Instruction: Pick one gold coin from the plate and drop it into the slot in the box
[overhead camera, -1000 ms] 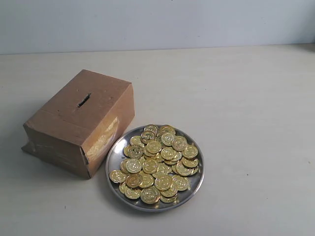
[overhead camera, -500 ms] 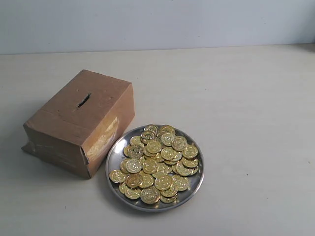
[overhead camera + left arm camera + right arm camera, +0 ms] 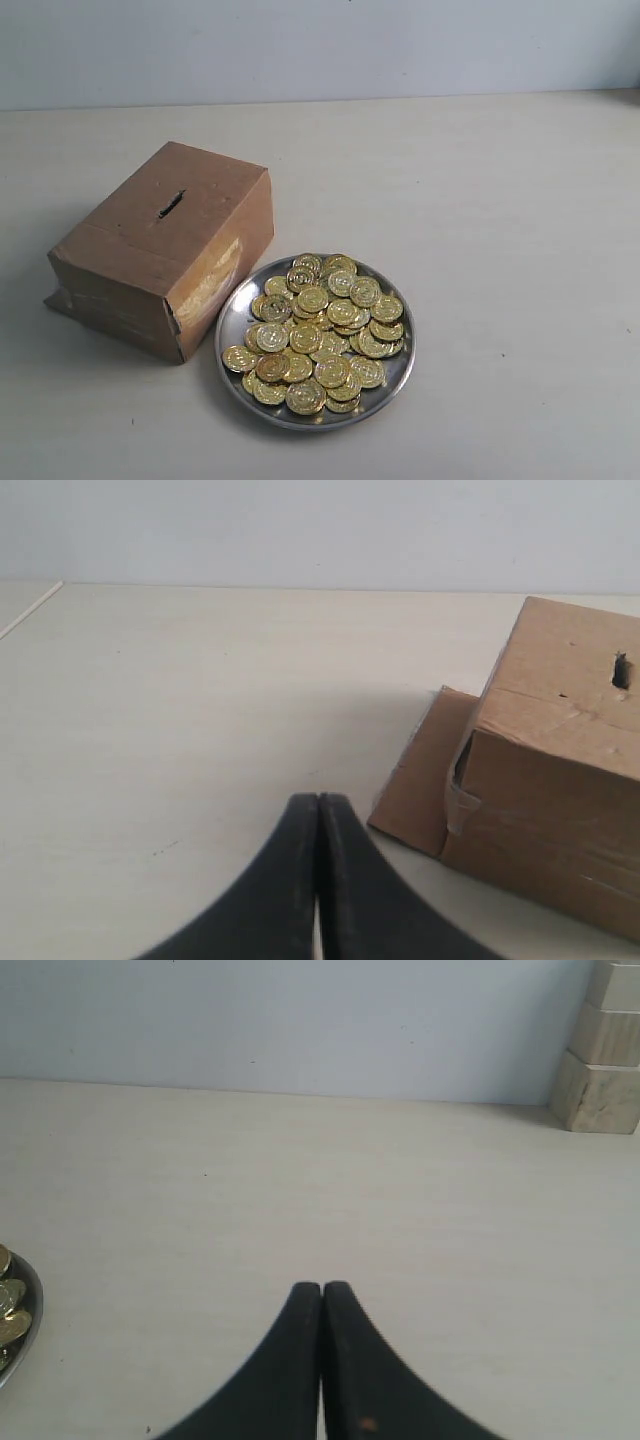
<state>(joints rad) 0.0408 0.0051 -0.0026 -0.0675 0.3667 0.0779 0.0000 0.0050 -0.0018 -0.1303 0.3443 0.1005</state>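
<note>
Your left gripper [image 3: 317,808] hangs well above the bare desk [image 3: 500,200] with its two black fingers pressed together, nothing between them, and it points toward the far edge where the desk meets the wall. Your right gripper [image 3: 321,1292] has the same pose: fingers closed tip to tip, empty, well above the desk and aimed at that far edge. Only the wrist views show the grippers; the exterior view shows neither arm. It does show the whole layout. The box [image 3: 165,245] sits on the left half of the desk, turned at an angle, with the slot [image 3: 171,204] in its top face. The plate [image 3: 395,375] touches or nearly touches the box's right lower corner and lies further from the far edge than the box does. The coins [image 3: 315,335] are heaped on the plate, overlapping. The left wrist view shows a loose cardboard flap [image 3: 420,780] lying flat on the desk at the box's foot, plus a torn tape corner there. The right wrist view catches only a sliver of the plate's rim with a few coins, well apart from the fingers, and it alone shows stacked pale blocks [image 3: 600,1050] at the far edge.
</note>
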